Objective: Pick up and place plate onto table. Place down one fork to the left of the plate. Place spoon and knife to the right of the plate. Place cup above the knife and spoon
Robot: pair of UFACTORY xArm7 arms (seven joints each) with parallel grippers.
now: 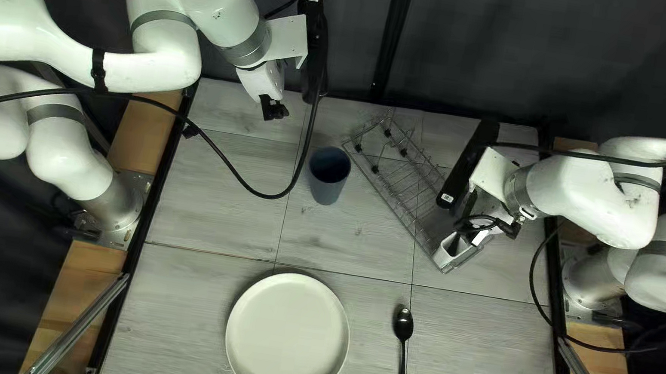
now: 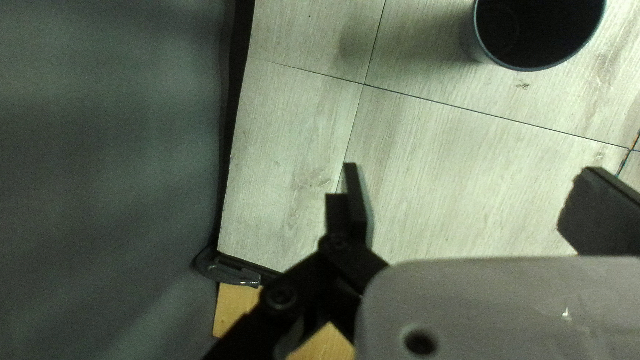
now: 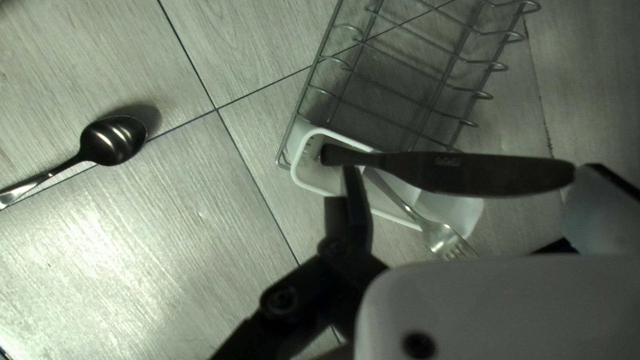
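Note:
In the top left view the plate (image 1: 287,337) lies near the front edge, with the black spoon (image 1: 404,323) to its right. A blue-grey cup (image 1: 327,176) stands upright behind the plate. My left gripper (image 1: 274,109) hangs behind and left of the cup; in its own view this gripper (image 2: 470,170) is open and empty. My right gripper (image 1: 491,225) is over the white cutlery holder (image 1: 453,249). Seen from its wrist, the open gripper (image 3: 470,175) has the dark knife (image 3: 493,175) and silver fork (image 3: 439,235), both leaning in the holder, between or beneath its fingers.
A wire dish rack (image 1: 403,180) runs diagonally behind the holder, right of the cup. A black cable from my left arm loops down left of the cup. The dark curtain (image 2: 113,167) hangs beyond the table's far edge.

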